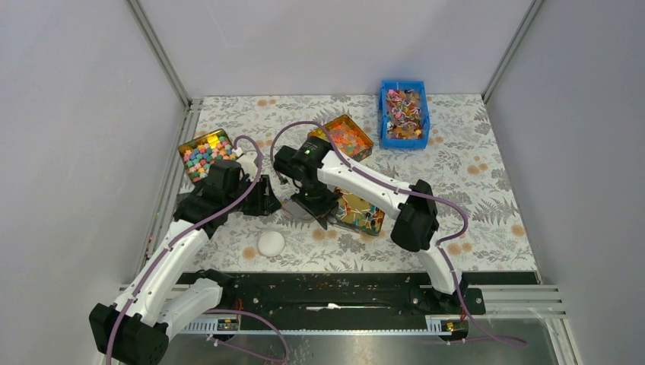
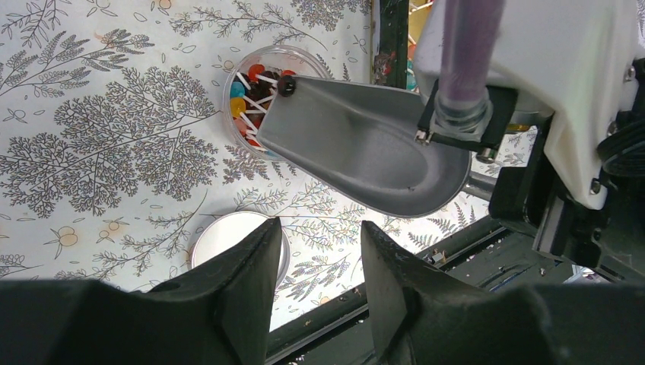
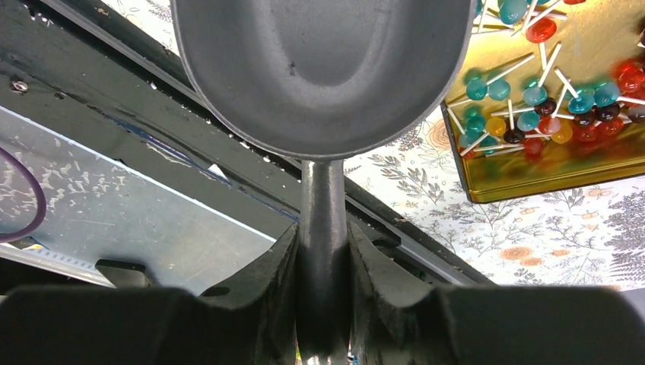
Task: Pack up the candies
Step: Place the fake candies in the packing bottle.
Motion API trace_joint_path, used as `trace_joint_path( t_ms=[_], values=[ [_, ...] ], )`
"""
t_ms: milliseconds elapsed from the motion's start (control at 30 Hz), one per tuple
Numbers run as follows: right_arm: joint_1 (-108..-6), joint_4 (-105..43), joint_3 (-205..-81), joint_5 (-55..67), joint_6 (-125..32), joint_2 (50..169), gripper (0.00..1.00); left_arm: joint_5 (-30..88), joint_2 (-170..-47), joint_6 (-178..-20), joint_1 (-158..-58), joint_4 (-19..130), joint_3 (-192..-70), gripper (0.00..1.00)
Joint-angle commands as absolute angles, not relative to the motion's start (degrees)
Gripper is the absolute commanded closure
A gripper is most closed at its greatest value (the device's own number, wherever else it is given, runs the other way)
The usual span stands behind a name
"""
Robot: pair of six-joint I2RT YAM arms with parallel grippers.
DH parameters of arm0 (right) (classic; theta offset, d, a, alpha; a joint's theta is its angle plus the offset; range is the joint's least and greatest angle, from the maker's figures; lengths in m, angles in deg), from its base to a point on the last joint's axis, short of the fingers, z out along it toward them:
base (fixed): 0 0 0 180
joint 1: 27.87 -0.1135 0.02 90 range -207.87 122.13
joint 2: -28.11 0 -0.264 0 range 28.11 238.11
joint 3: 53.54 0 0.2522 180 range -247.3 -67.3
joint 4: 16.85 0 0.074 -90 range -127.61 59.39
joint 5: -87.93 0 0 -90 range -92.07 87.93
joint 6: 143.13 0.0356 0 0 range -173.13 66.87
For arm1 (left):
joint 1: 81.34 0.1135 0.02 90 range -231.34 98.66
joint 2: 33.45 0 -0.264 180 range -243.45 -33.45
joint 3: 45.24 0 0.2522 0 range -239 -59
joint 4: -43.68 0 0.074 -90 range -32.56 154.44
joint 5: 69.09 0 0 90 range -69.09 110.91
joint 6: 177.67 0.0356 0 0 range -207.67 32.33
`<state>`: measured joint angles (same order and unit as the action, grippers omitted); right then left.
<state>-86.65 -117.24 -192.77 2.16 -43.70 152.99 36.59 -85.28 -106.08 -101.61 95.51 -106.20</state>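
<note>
Both arms reach inward (elbows bent); left pincer [image 2: 321,228] hangs half-spread, empty, right pincer [image 3: 323,243] clamps a scoop [image 3: 319,61] handle.

The tablecloth [image 1: 471,175] is white with grey fern sprigs and small orange blossoms. The scoop [image 3: 319,61] is plain dull grey. The candies [image 3: 535,96] are teal, red, orange and dark brown on white sticks, in a gold tin [image 3: 532,179]. The bin [image 1: 405,144] is bright blue, the lid [image 1: 271,243] white. The left arm [image 1: 163,266] and right arm [image 1: 365,182] are white with black joints and purple cables [image 2: 470,46].
</note>
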Motion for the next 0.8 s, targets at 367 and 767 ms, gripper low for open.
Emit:
trace_joint_path(
  t_ms=[367, 767],
  values=[
    [-87.02, -126.29, -191.38, 4.43, -43.36, 149.12, 1.00, 37.93, -86.23, -105.07, -101.29, 92.92, -107.29, 0.56],
    [-86.15, -110.14, -174.87, -3.01, -40.17, 132.03, 1.00, 43.93, -90.36, -104.57, -101.29, 86.62, -108.09, 0.56]
  ],
)
